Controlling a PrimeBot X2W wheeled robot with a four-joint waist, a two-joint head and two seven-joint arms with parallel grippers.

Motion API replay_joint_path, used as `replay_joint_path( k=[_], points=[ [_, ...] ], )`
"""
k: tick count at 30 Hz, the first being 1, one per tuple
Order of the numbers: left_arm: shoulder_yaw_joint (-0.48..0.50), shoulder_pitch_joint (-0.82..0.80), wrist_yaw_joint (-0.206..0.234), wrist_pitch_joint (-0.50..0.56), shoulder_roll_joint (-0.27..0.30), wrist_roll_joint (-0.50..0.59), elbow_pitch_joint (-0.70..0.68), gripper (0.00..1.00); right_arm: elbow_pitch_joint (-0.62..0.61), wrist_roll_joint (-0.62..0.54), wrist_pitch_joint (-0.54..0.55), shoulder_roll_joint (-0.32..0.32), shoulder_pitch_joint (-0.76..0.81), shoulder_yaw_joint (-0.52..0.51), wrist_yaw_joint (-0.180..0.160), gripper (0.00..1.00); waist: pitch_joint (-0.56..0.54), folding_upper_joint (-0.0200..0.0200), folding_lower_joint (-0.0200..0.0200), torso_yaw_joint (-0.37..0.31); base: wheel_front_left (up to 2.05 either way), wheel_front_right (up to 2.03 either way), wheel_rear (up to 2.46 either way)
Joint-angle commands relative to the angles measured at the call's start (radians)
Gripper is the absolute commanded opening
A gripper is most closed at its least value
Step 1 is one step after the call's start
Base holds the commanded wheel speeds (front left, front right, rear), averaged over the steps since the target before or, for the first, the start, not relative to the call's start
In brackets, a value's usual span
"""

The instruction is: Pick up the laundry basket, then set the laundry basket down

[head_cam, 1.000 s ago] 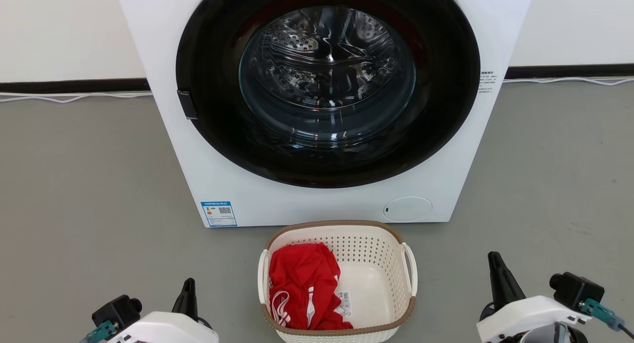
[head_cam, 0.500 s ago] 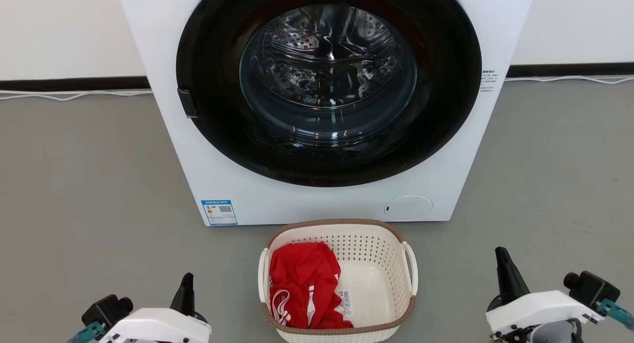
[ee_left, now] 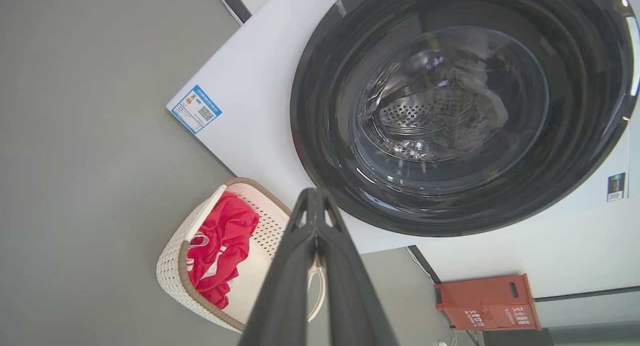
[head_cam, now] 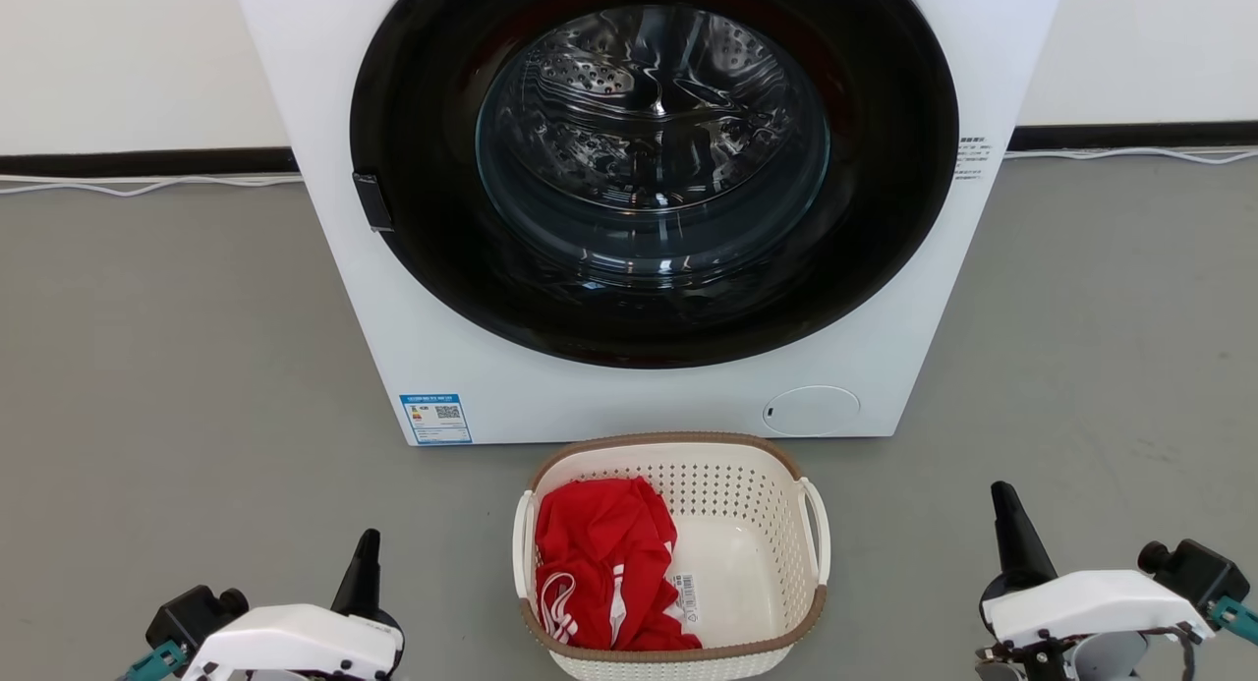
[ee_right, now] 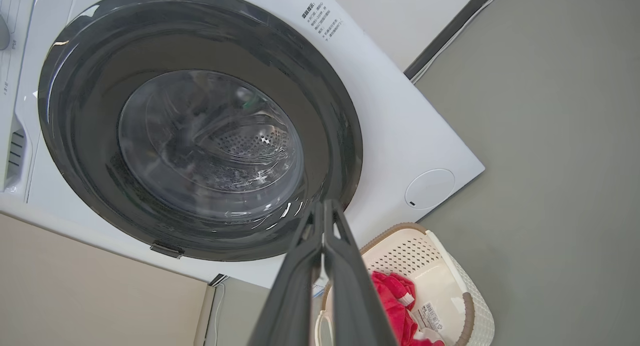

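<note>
The cream-white perforated laundry basket (head_cam: 757,509) with a brown rim stands on the grey floor at the foot of the washing machine, a red garment (head_cam: 600,558) heaped in its left half. It also appears as the laundry basket (ee_left: 172,268) in the left wrist view and the laundry basket (ee_right: 465,296) in the right wrist view. My left gripper (head_cam: 368,538) is shut and empty, well to the basket's left. My right gripper (head_cam: 1000,489) is shut and empty, well to its right. Both point toward the machine, as the left gripper (ee_left: 314,191) and right gripper (ee_right: 325,202) do in the wrist views.
A white front-loading washing machine (head_cam: 649,406) with a closed dark round door (head_cam: 654,160) rises directly behind the basket. Cables (head_cam: 147,185) run along the wall base. A red box (ee_left: 487,303) sits by the wall beyond the machine. Grey floor spreads on both sides.
Both arms have drifted outward, away from the basket: the left one slightly higher and to the left, the right one to the right. The basket has stayed on the floor.
</note>
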Motion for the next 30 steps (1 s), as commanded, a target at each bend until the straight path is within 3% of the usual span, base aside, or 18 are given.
replay_joint_path(
  k=[1, 30],
  points=[
    [0.024, -0.036, -0.011, 0.005, 0.005, -0.02, -0.034, 0.0, -0.036, 0.027, 0.007, -0.004, -0.019, 0.006, 0.004, 0.0, 0.0, -0.0001, 0.0, 0.0, 0.0, 0.0, 0.0],
    [0.089, -0.035, -0.069, 0.088, -0.003, -0.289, -0.098, 0.0, -0.111, 0.387, 0.093, -0.004, -0.01, -0.02, 0.006, 0.0, 0.009, -0.0001, 0.0, 0.004, 0.0, 0.0, 0.0]
  ],
)
